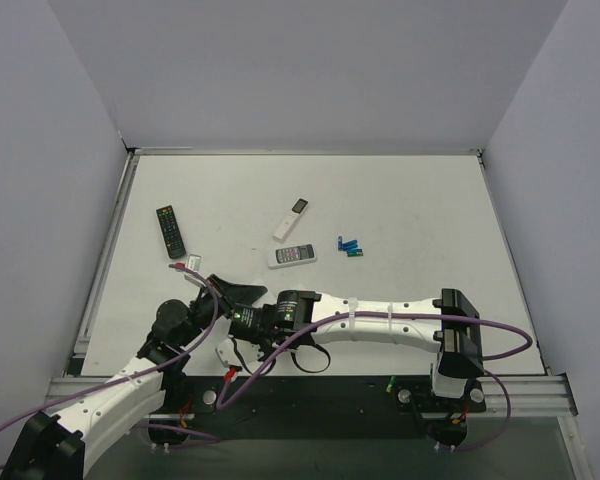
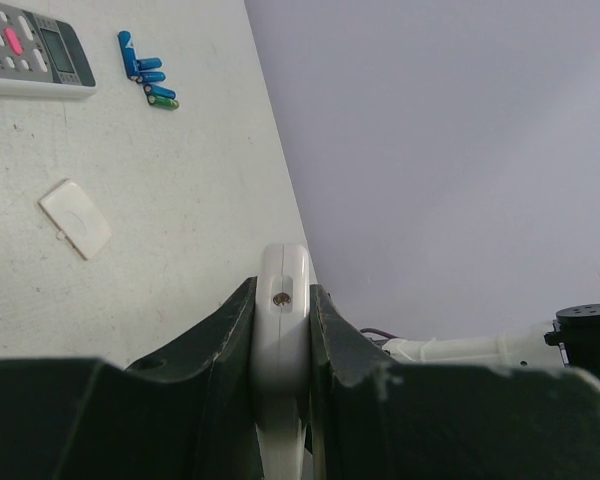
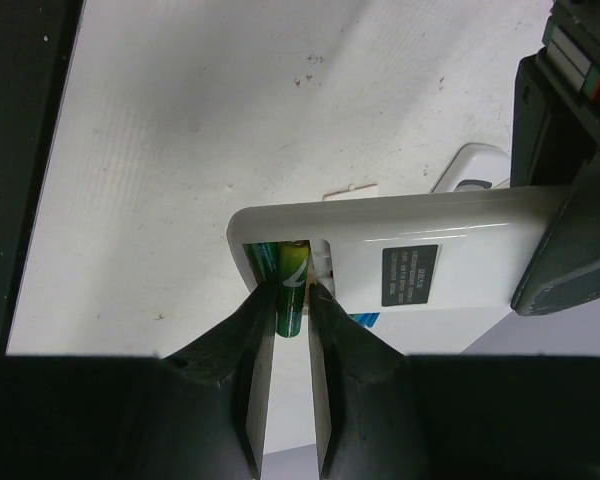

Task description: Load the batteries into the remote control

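Observation:
In the left wrist view my left gripper is shut on the white edge of the remote control, held on its side. The right wrist view shows the remote control's plain white back and open battery bay at its left end. My right gripper is shut on a green battery whose upper end sits in the bay, beside another green battery lying inside. Several loose blue and green batteries lie on the table, and the left wrist view has those batteries at its top.
A small white battery cover lies on the table. A white remote with a grey screen lies mid-table, a slim white remote behind it and a long black remote at the left. Both arms cross near the front edge.

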Action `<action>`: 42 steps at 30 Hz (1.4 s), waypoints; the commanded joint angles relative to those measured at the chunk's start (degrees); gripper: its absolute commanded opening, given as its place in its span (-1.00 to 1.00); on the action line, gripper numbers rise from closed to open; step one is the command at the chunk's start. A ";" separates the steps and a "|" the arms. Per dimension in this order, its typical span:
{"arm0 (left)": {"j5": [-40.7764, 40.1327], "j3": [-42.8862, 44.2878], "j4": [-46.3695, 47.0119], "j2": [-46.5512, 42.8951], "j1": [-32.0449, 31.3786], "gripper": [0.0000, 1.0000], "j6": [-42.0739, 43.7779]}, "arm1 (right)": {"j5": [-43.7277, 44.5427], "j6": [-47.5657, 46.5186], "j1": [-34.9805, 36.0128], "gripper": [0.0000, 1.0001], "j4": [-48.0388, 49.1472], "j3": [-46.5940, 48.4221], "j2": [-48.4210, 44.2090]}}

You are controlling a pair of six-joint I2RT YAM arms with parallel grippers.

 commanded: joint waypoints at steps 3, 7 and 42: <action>-1.07 -4.59 6.08 -2.05 -0.28 -1.00 -5.02 | 2.19 -0.38 0.13 -0.67 -2.72 1.16 0.83; -1.78 -5.21 5.55 -3.11 -0.28 -1.00 -5.64 | 2.62 -0.20 0.13 -0.67 -2.72 1.51 0.75; -12.76 -8.29 8.80 -6.98 -0.28 -1.00 -9.59 | -4.41 30.11 -12.43 -0.08 28.81 -12.27 -28.07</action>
